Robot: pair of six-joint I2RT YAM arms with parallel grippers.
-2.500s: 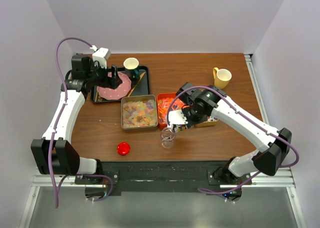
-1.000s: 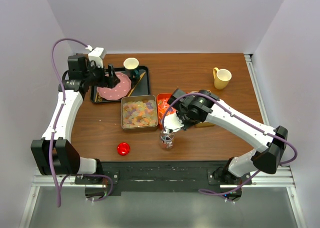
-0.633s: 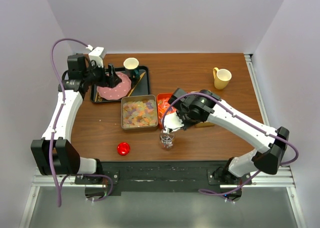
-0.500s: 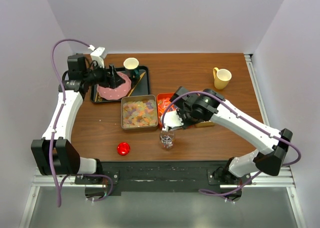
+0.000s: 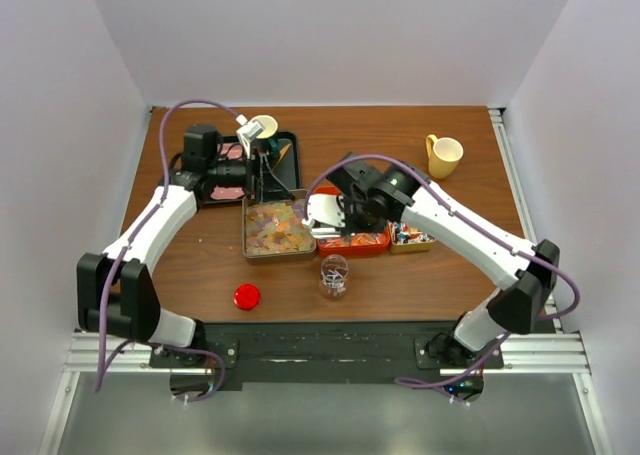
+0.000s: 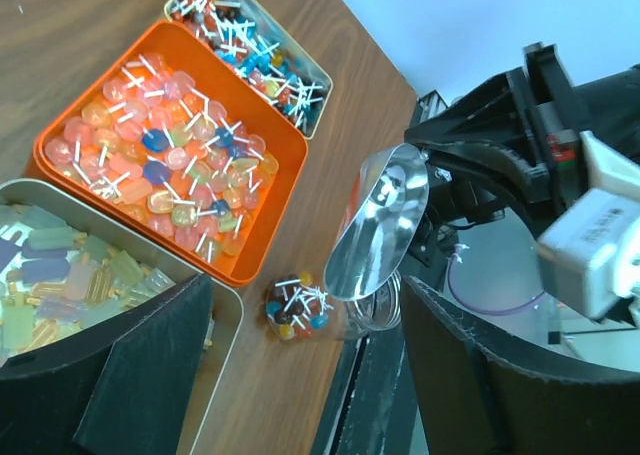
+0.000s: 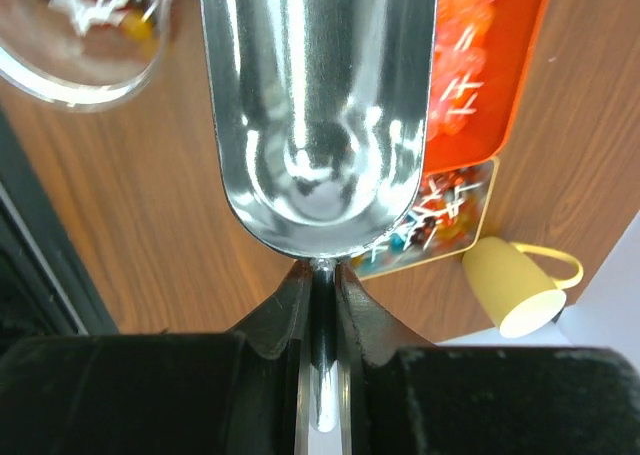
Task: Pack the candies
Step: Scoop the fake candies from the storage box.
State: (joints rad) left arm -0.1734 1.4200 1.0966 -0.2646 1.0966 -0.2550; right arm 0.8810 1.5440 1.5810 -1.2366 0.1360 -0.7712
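The right gripper is clamped on the handle of the metal scoop, whose bowl is empty. The scoop's long axis runs straight out from the fingers. The candies in the orange tray lie just beside and below the bowl. The right arm is nearer. The glass jar stands near, partly cut off in the right wrist view. The left gripper hovers spread and empty.
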